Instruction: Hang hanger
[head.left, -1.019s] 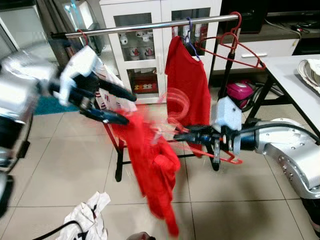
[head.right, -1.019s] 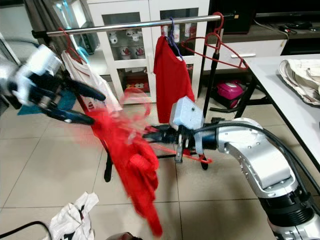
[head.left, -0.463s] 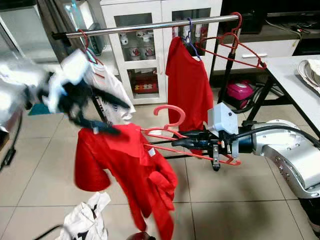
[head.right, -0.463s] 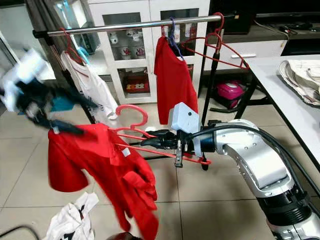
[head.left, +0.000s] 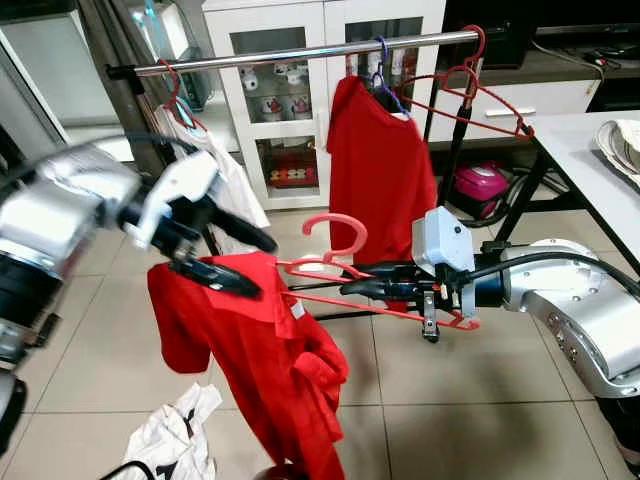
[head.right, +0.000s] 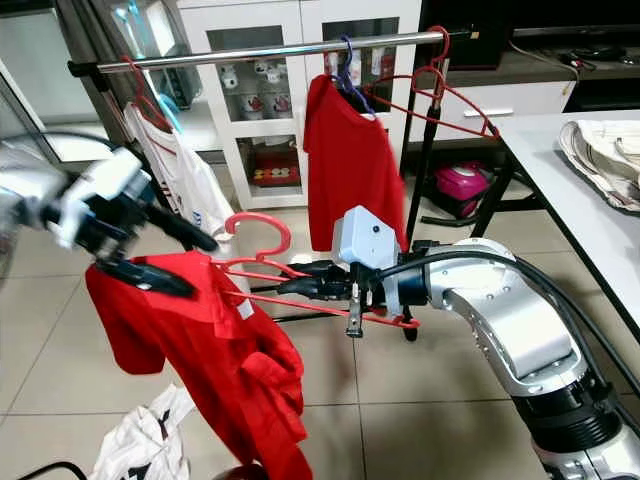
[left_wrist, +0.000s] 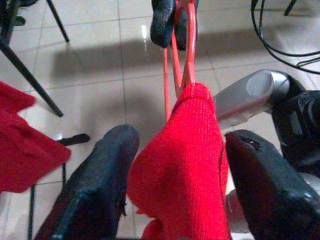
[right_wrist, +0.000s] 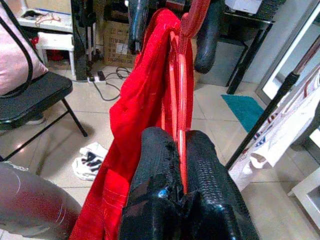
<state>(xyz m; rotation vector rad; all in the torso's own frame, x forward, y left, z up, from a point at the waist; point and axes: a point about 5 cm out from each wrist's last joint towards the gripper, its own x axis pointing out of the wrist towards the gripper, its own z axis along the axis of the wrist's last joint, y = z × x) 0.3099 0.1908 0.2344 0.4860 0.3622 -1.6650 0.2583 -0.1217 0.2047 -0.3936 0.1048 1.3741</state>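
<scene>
My right gripper (head.left: 352, 290) is shut on the upper arm of a red plastic hanger (head.left: 333, 238) and holds it level at mid-height in front of the clothes rail (head.left: 300, 52). A red shirt (head.left: 270, 360) is draped over the hanger's left half and hangs down toward the floor. My left gripper (head.left: 262, 268) is open around the shirt's shoulder, just left of the hook. In the left wrist view the red cloth (left_wrist: 182, 165) sits between both fingers (left_wrist: 102, 170). In the right wrist view the hanger (right_wrist: 181, 90) runs out from between the fingers (right_wrist: 156, 165).
On the rail hang a white shirt (head.left: 228, 175), another red shirt (head.left: 375, 170) and empty red hangers (head.left: 470, 95). A white garment (head.left: 175, 445) lies on the tiled floor. A grey table (head.left: 590, 150) stands at the right, with a white cabinet (head.left: 290, 110) behind the rail.
The shirt was swinging and blurred a second ago and now hangs still. My left arm has moved right, closer to the hanger's hook. The right gripper has held the hanger almost in place.
</scene>
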